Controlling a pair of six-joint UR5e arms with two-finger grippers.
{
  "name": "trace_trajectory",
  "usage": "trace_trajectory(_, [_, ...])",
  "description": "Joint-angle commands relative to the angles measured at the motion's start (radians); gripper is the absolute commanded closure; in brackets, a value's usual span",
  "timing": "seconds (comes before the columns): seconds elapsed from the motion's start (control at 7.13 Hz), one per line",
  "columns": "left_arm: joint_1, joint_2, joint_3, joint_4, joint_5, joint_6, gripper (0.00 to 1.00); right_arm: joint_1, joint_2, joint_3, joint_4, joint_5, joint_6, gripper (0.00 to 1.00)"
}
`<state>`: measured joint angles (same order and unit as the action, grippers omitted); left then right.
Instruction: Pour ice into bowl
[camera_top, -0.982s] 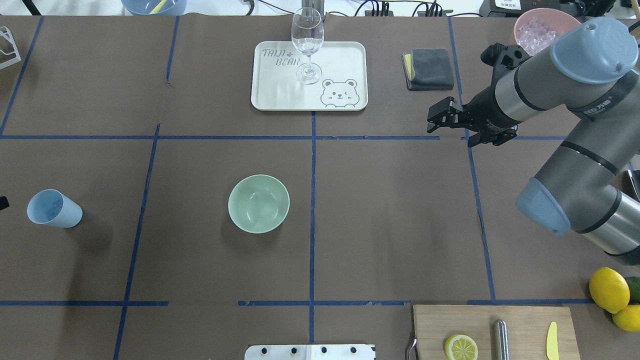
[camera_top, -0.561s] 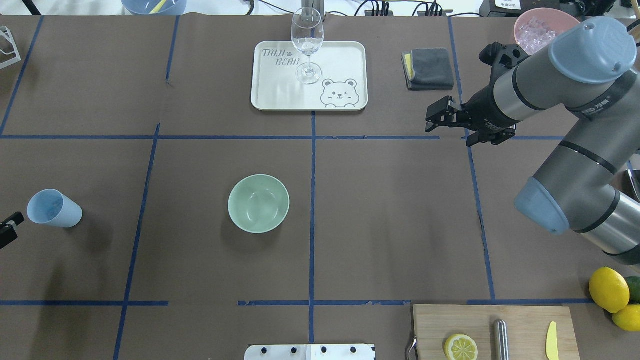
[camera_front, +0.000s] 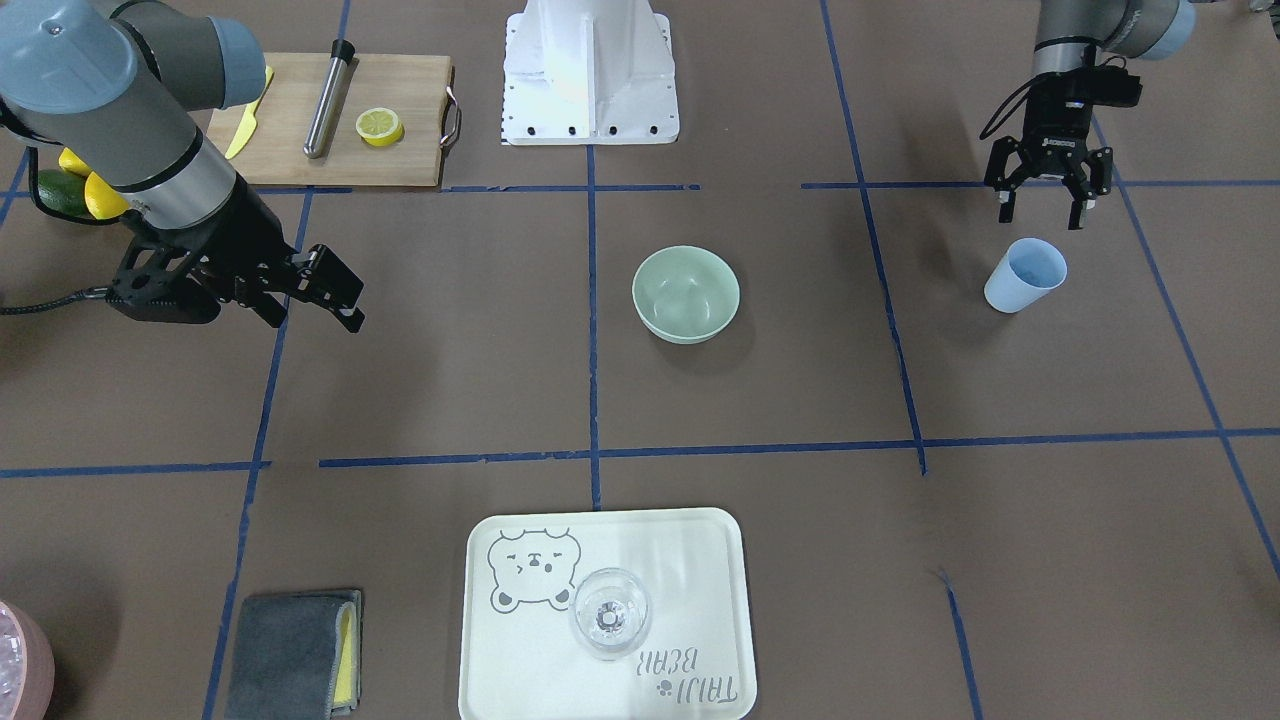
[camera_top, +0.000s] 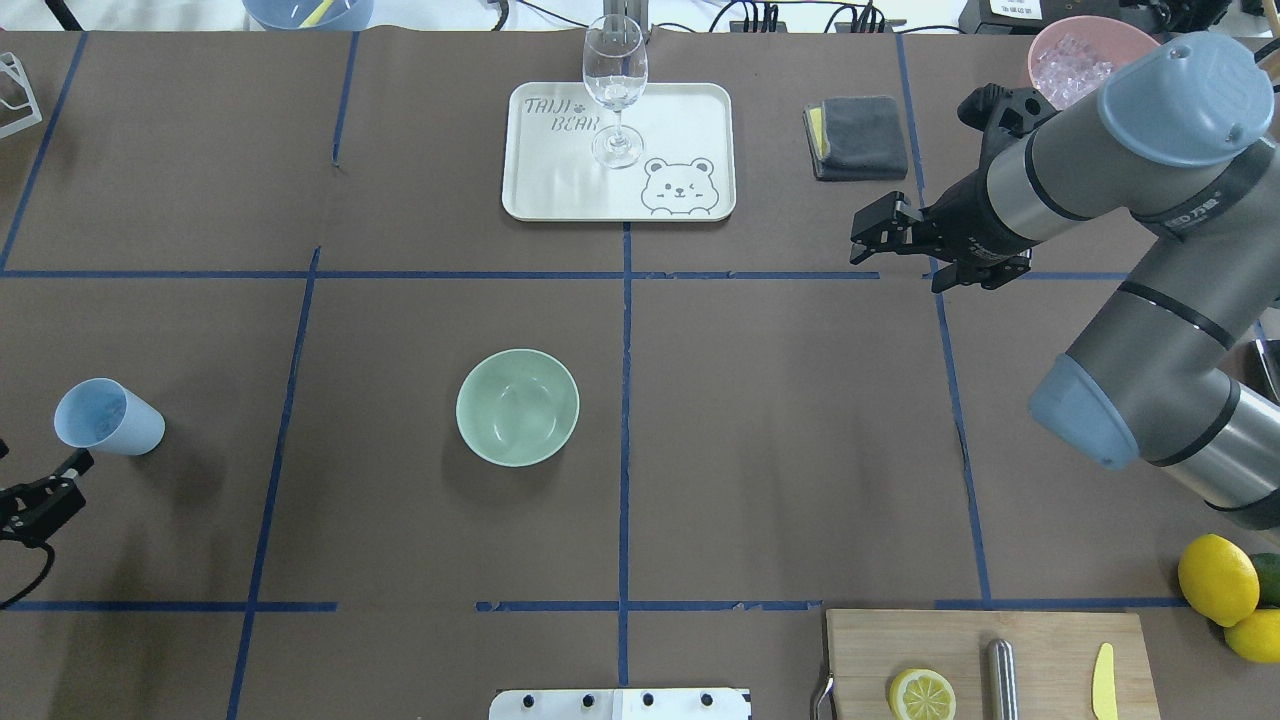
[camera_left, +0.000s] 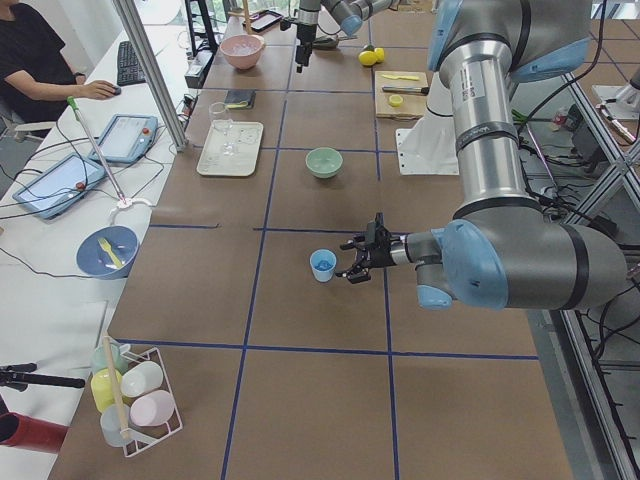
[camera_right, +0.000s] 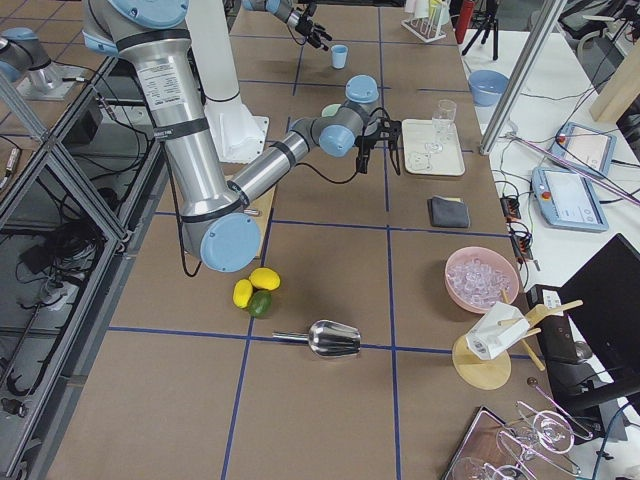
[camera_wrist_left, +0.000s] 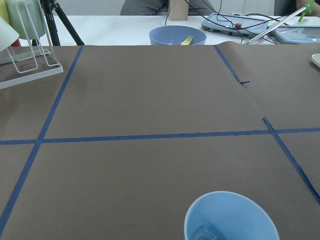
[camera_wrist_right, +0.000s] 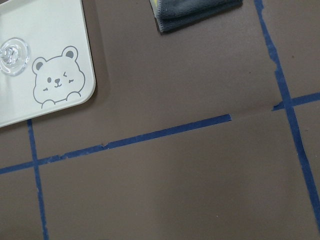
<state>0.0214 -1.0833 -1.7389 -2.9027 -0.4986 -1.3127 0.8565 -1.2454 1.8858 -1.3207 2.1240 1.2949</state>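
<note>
A few ice cubes (camera_wrist_left: 204, 232) lay in the blue cup (camera_front: 1025, 276), well apart from the green bowl (camera_front: 686, 294). The left gripper (camera_front: 1040, 215) hung near the cup, jaws apart. The right gripper (camera_front: 357, 308) hovered, jaws apart, holding nothing.

Lighting: bright, even, from overhead. Shadows: soft and faint on the matte table (camera_top: 780, 420); the bowl (camera_top: 517, 407) casts one toward 6 o'clock, the cup (camera_top: 108, 417) toward 5 o'clock. Glare: pale sheen on the tray (camera_front: 690, 560); white robot base (camera_front: 590, 70) washed out. Focus: sharp in all views.
</note>
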Motion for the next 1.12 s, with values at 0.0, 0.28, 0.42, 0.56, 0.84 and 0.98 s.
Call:
trace_trajectory(0.0, [0.04, -0.046, 0.05, 0.031, 0.067, -0.02, 0.0, 0.0, -0.002, -0.002, 0.0, -0.001, 0.0, 0.0])
trace_trajectory(0.28, [0.045, -0.055, 0.091, 0.039, 0.098, -0.051, 0.0, 0.001, -0.002, 0.004, 0.0, 0.002, 0.001, 0.0])
trace_trajectory(0.42, [0.045, -0.07, 0.114, 0.039, 0.112, -0.112, 0.0, 0.001, -0.003, 0.006, 0.0, 0.004, 0.001, 0.0])
trace_trajectory(0.56, [0.043, -0.079, 0.116, 0.039, 0.114, -0.114, 0.0, 0.001, -0.006, 0.007, 0.0, 0.004, 0.001, 0.0])
trace_trajectory(0.84, [0.043, -0.128, 0.159, 0.036, 0.152, -0.112, 0.0, 0.003, -0.011, 0.007, 0.0, 0.005, 0.001, 0.0])
trace_trajectory(0.98, [0.043, -0.129, 0.171, 0.036, 0.175, -0.112, 0.0, 0.003, -0.011, 0.009, 0.0, 0.005, 0.001, 0.0])
